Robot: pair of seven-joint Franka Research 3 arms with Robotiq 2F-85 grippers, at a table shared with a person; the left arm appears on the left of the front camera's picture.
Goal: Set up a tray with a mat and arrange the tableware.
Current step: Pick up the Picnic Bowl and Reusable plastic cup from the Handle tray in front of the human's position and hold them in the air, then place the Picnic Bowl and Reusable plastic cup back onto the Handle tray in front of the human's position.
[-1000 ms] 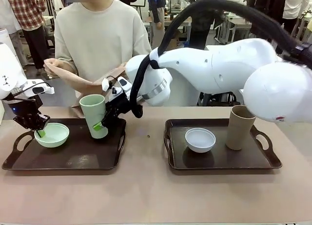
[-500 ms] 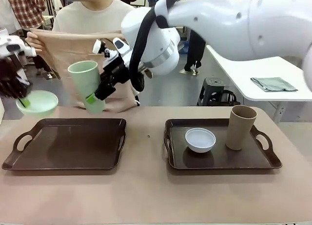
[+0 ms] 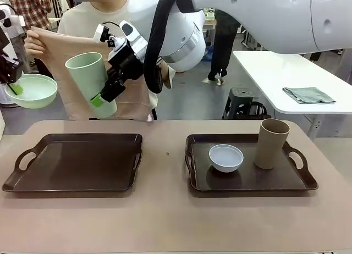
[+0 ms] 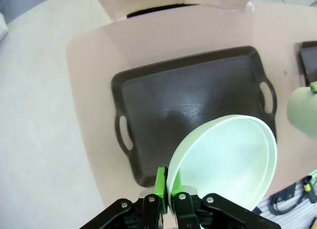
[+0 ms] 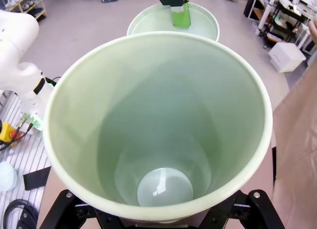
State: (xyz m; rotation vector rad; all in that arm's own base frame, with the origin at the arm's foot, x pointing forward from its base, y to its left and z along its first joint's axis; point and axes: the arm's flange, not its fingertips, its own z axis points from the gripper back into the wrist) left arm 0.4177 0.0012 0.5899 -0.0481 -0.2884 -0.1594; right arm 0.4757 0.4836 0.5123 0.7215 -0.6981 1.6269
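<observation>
Two pieces hung above the bare left tray [image 3: 71, 180]: the left gripper [image 3: 12, 87] pinched the rim of the pale green bowl [image 3: 34, 90], and the right gripper [image 3: 102, 99] clasped the pale green cup [image 3: 87, 77]. Behind them a person held the mat [image 3: 58, 51] spread. Seemingly the mat needed laying flat there next. The white bowl [image 3: 226, 157] and tan cup [image 3: 271, 145] sat on the right tray [image 3: 247, 183].

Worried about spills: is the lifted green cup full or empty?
Empty. The right wrist view looks into the green cup and shows a bare bottom.
</observation>
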